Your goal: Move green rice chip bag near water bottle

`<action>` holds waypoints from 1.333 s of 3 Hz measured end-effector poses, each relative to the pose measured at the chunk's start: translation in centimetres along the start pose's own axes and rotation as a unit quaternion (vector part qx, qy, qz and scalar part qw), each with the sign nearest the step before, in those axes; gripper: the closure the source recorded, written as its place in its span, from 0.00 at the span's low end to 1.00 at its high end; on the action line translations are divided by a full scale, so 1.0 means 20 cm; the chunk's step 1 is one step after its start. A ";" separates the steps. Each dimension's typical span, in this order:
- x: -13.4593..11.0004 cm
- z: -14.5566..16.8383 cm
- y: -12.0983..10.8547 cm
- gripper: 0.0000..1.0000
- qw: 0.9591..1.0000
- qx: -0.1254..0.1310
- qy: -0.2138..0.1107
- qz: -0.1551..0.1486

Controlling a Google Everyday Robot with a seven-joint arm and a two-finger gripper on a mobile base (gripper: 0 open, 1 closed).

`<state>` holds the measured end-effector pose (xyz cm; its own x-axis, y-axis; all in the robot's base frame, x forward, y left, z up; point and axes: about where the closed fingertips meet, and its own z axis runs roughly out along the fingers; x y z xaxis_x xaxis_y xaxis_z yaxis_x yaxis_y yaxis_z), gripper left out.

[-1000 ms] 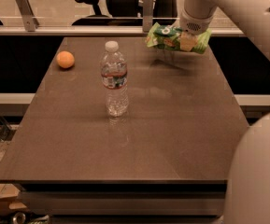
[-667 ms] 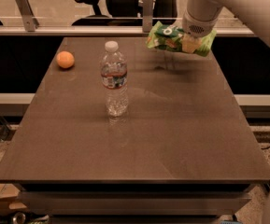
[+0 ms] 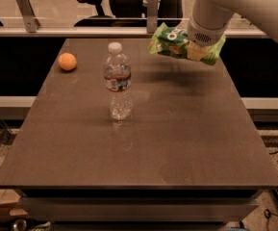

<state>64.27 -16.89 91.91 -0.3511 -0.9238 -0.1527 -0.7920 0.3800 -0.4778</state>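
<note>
The green rice chip bag (image 3: 170, 41) hangs in the air above the far right part of the brown table (image 3: 177, 143), held level with its shadow on the tabletop below it. My gripper (image 3: 195, 49) comes down from the upper right and is shut on the bag's middle, mostly covered by the white wrist. The water bottle (image 3: 118, 81) stands upright with its white cap on, left of centre on the table, well to the left of and nearer than the bag.
An orange (image 3: 67, 61) lies at the table's far left. Behind the table run a rail with metal posts (image 3: 151, 8) and office chairs (image 3: 96, 4). My white arm (image 3: 244, 4) fills the upper right.
The bag and my gripper have risen slightly and stayed over the far right of the table. The large white arm part at the lower right has left the view.
</note>
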 end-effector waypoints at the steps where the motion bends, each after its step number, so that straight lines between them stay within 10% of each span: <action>1: 0.04 -0.04 0.08 1.00 1.000 0.006 0.002 0.018; 4: 0.15 -0.14 0.25 1.00 0.997 0.034 -0.010 0.061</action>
<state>57.89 -17.67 91.52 -0.4327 -0.8716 -0.2305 -0.7081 0.4868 -0.5114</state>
